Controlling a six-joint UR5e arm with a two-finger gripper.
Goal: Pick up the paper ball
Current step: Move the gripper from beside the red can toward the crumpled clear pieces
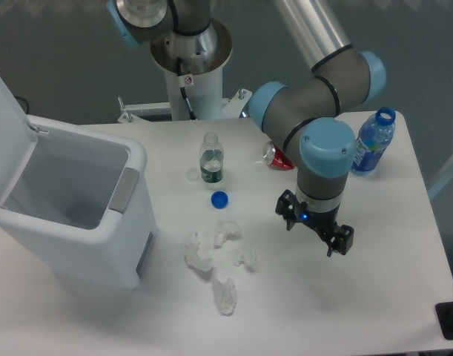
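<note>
So the gripper (315, 230) is hovering over bare table (389, 297) with its two fingers spread apart and nothing between them, jaws clearly open. The paper ball (226, 233) sits off at roughly 9 o'clock from the gripper, well apart from it, at about the same height in the picture, so I'd guess the coming move is mostly a straight sideways slide toward the bin (78, 215) side and then down. The ball is the roundish crumpled white wad just below the blue bottle cap (219, 199), at about 6 o'clock from the cap and near it. Being roughly round, it has no real long axis to line up with, so finger rotation probably doesn't matter much. The tricky bit is the crowd around it: a longer wad (197, 254) lies at about 8 o'clock from the ball, a smaller wad (248, 256) at about 4 o'clock, which is on the gripper's approach side, and another long wad (225, 296) at 6 o'clock, farther down. They're all white on white, so whether the small one touches the ball I can't really tell. Coming in too low could easily snag that small one.
</note>
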